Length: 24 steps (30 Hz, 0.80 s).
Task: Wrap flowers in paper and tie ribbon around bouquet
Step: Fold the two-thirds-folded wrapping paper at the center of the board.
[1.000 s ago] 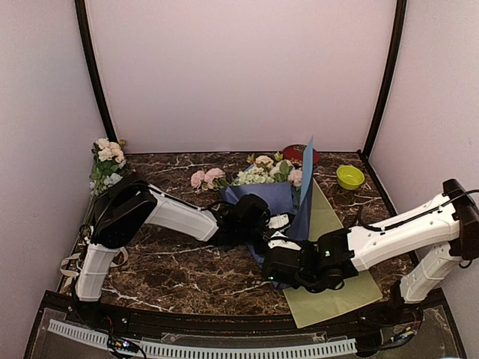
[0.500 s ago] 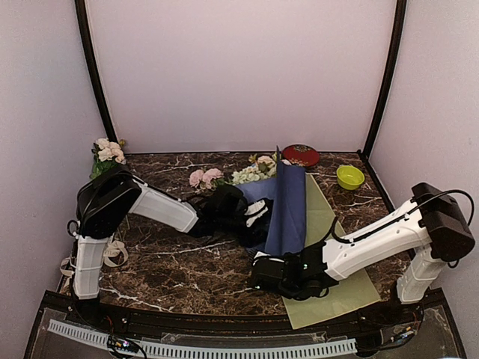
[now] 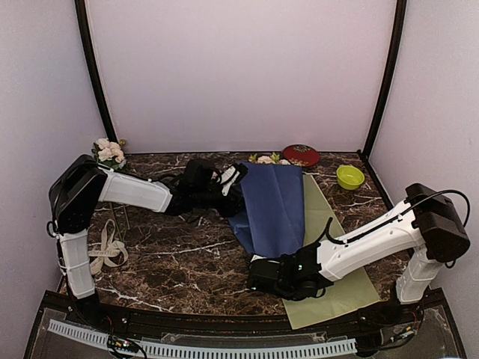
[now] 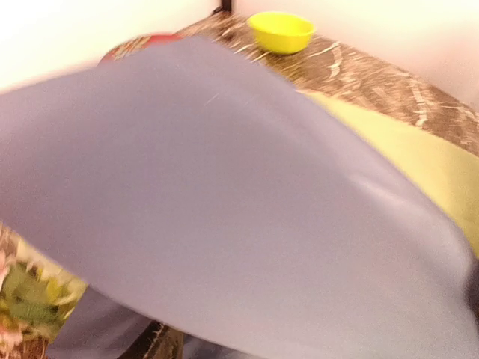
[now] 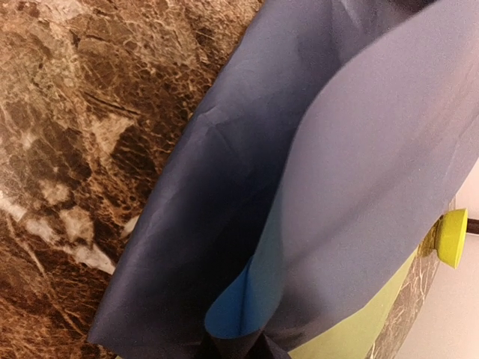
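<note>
The navy paper [image 3: 274,208] lies folded over the flowers [image 3: 263,158], of which only a few cream heads show past its far edge. My right gripper [image 3: 263,275] is shut on the paper's near point; in the right wrist view that pinched tip [image 5: 241,345] curls open above the fingers. My left gripper [image 3: 224,182] sits at the paper's far left edge. In the left wrist view the paper [image 4: 224,209] hides its fingers, and flowers [image 4: 22,299] peek out beneath. The ribbon [image 3: 109,247] lies loose on the table at the left.
A yellow-green sheet [image 3: 335,250] lies under the paper at the right. A red dish [image 3: 301,155] and a yellow-green bowl [image 3: 349,176] stand at the back right. Another flower bunch [image 3: 109,152] sits in the back left corner.
The paper's upright flap has come down leftward over the flowers. My left gripper has moved up and toward the back, slightly left. My right gripper has slid a little left, still pinching the tip.
</note>
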Each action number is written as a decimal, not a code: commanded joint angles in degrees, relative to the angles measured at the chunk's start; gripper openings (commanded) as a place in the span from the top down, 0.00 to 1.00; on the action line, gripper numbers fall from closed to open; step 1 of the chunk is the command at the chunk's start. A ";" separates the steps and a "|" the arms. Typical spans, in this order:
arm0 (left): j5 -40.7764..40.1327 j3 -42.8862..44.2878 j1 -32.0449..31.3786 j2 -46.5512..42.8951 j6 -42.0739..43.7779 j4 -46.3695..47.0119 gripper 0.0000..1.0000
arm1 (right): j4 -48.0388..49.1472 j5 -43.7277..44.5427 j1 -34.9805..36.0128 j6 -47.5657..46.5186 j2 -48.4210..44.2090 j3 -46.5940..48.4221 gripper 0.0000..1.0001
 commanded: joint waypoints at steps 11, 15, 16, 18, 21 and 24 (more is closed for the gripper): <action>-3.25 2.78 1.30 9.63 -2.53 -2.85 0.48 | -0.20 3.80 1.34 -6.45 -1.27 2.57 1.00; -3.78 3.66 1.65 11.17 -2.81 -3.34 0.48 | 1.06 4.23 1.84 -9.72 -2.07 2.02 1.00; -3.72 3.60 1.83 11.37 -2.97 -3.01 0.48 | 1.35 4.18 1.91 -10.86 -2.20 1.93 1.00; -3.22 3.06 2.35 11.41 -3.37 -1.83 0.48 | 2.02 4.02 2.34 -12.64 -2.70 1.82 1.00; -1.16 1.76 3.55 11.35 -4.76 0.77 0.48 | 3.32 2.97 2.50 -14.12 -4.74 1.27 1.00; 2.81 -0.59 5.12 10.78 -7.58 5.92 0.48 | 4.66 1.29 2.48 -15.12 -6.04 0.39 1.00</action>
